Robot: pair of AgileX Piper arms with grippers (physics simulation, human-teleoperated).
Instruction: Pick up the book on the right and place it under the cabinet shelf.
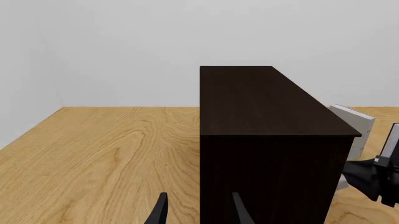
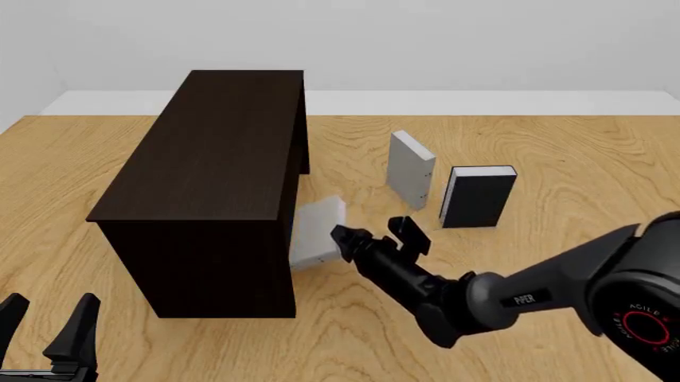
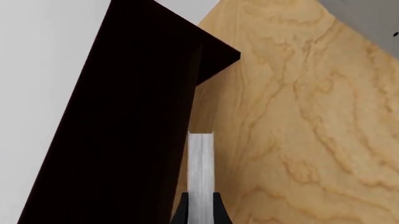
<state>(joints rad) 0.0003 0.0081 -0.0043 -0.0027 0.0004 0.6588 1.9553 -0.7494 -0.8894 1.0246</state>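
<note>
The dark brown cabinet shelf (image 2: 212, 143) stands left of centre in the front view, its recessed side facing right. The light grey book (image 2: 314, 227) hangs tilted at that recess near the cabinet's front corner, one end hidden behind the cabinet wall. My right gripper (image 2: 342, 239) is shut on its outer end. In the right wrist view the book's white edge (image 3: 201, 163) runs forward from between the fingers, beside the cabinet wall (image 3: 124, 116). My left gripper (image 2: 48, 326) stands open near the front left table edge, facing the cabinet's end (image 1: 262, 177).
A second light grey book (image 2: 410, 169) stands upright right of the cabinet, with a black-covered book (image 2: 478, 196) upright beside it. Bare wooden table (image 2: 595, 175) lies right of them. The right arm (image 2: 499, 298) stretches across the front right.
</note>
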